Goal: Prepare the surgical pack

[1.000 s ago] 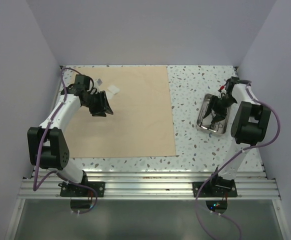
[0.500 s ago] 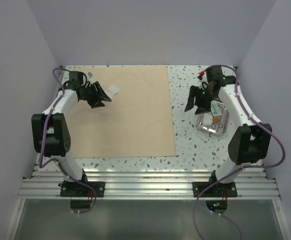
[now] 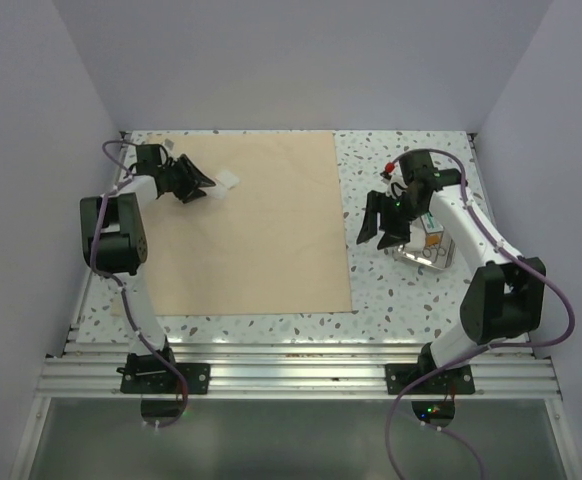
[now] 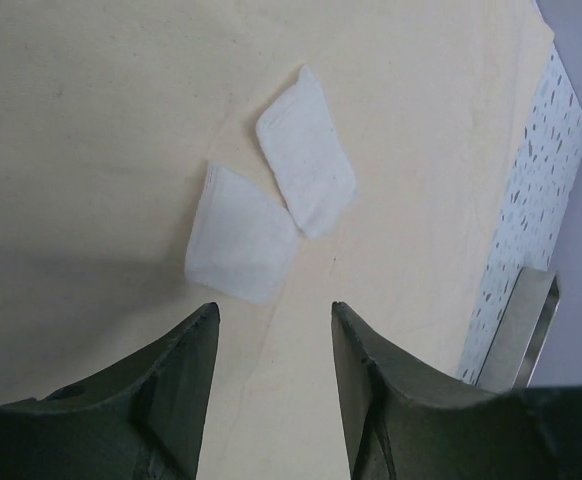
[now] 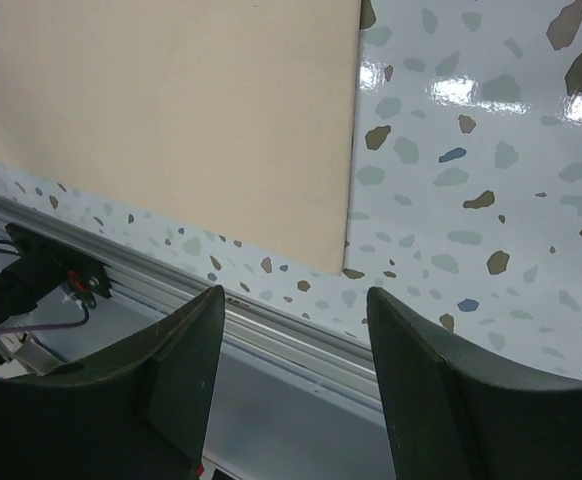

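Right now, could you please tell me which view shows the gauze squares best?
Left wrist: both gauze squares lie large and clear on the sheet. Top external shows two tiny white patches; right wrist shows none.

Tan sheet [image 3: 251,230], white gauze squares [image 4: 241,245], white table [image 3: 401,290] speckled grey and brown; tray [image 3: 431,252] seemingly silver.
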`<action>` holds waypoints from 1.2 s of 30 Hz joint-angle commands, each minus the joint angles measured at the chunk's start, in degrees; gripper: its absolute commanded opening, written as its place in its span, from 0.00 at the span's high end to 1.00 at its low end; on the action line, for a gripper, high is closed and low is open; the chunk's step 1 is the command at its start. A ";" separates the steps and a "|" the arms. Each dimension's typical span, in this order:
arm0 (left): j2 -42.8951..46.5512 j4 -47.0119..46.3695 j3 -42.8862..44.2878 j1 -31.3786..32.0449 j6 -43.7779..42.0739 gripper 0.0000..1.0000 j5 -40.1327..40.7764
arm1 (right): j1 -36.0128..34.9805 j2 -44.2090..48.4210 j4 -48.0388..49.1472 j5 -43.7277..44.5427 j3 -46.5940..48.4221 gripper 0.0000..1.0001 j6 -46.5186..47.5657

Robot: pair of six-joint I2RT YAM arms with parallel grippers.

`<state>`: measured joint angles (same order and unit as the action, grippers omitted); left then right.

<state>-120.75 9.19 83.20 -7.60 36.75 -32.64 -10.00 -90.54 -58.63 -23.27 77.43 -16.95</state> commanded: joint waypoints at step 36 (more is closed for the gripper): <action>-8.10 -6.64 6.36 0.04 6.58 0.63 4.61 | 0.07 3.00 0.62 -1.25 -2.19 0.37 1.57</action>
<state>-127.96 4.78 87.85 -7.57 42.96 -27.57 -10.00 -90.19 -58.24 -23.53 75.40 -16.40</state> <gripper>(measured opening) 0.407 0.634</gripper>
